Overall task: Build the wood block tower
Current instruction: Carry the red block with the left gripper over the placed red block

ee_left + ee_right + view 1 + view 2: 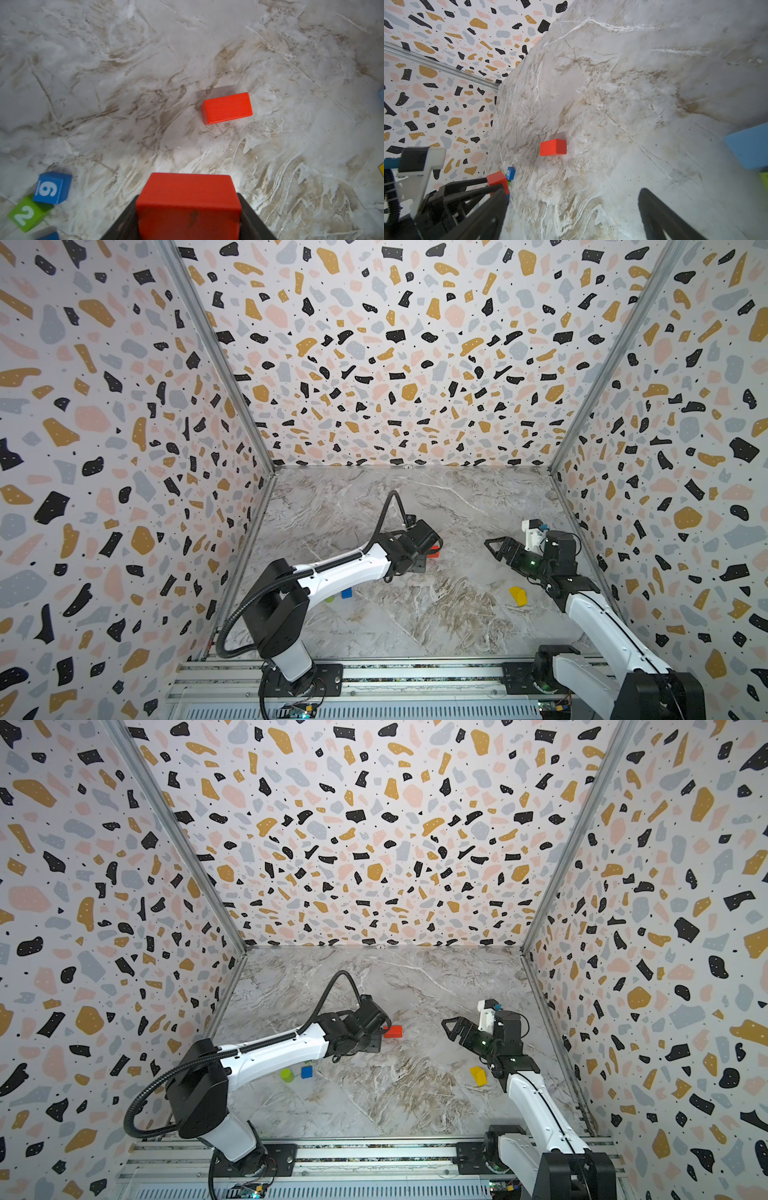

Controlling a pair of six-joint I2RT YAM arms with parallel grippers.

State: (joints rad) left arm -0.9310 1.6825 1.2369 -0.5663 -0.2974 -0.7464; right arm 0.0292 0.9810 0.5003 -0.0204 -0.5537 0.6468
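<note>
Marbled counter floors a terrazzo-walled booth, and the tower looks barely begun: one red slab lies flat near the middle, seemingly as the base, while the left claw clamps a second red slab by its ends just left of it, likely so it can go squarely on top. At the right the right claw hangs spread wide and empty (probably parked out of the way) near the yellow wedge. Glossy painted pieces sit loose at near left: a blue cube marked 9, a green cube marked 2 and a lime cylinder.
</note>
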